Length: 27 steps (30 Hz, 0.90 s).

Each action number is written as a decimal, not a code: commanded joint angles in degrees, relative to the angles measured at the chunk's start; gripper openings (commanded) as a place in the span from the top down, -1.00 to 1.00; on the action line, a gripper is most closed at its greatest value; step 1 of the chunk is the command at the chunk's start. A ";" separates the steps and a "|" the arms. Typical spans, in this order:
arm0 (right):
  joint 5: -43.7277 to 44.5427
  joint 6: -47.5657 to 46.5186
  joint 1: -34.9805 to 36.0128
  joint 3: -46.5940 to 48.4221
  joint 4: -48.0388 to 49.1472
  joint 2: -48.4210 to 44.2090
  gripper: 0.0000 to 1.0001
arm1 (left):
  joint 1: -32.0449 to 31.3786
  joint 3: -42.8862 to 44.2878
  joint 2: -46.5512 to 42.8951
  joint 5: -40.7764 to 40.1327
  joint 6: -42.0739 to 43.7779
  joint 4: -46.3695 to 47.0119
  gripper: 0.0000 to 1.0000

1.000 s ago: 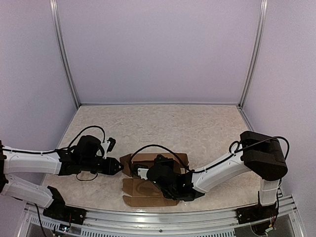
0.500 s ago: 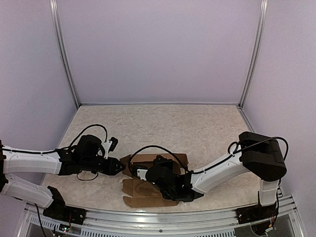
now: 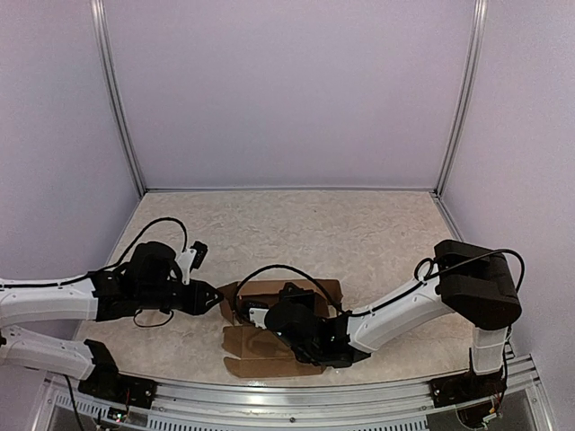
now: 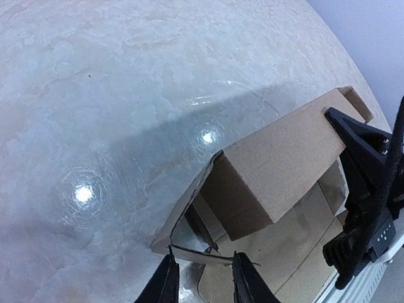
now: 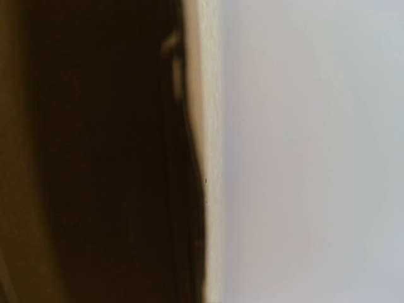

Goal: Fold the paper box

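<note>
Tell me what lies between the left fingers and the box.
Nothing; the left wrist view shows a flap of the box right between the left fingers.

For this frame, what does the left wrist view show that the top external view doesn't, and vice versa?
Only the left wrist view: the left end effector close up, its fingers apart at a flap's ragged edge, and the opening beneath the raised panel of the paper box. Only the top external view: most of both arms, the left arm reaching in from the side, and the enclosure walls. Both: the brown box, the table, and the right arm lying over the box.
</note>
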 commanded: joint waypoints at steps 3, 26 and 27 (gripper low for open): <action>-0.18 0.32 0.84 0.63 0.83 1.35 1.00 | -0.38 -0.49 -5.07 -7.05 -1.09 -3.48 0.48; -0.18 0.78 0.85 0.54 0.79 1.50 1.00 | 4.92 3.18 8.10 -3.83 -3.62 1.36 0.92; -0.18 0.78 0.90 0.49 0.83 1.50 1.00 | 4.68 3.21 8.28 -3.83 -3.60 1.41 0.92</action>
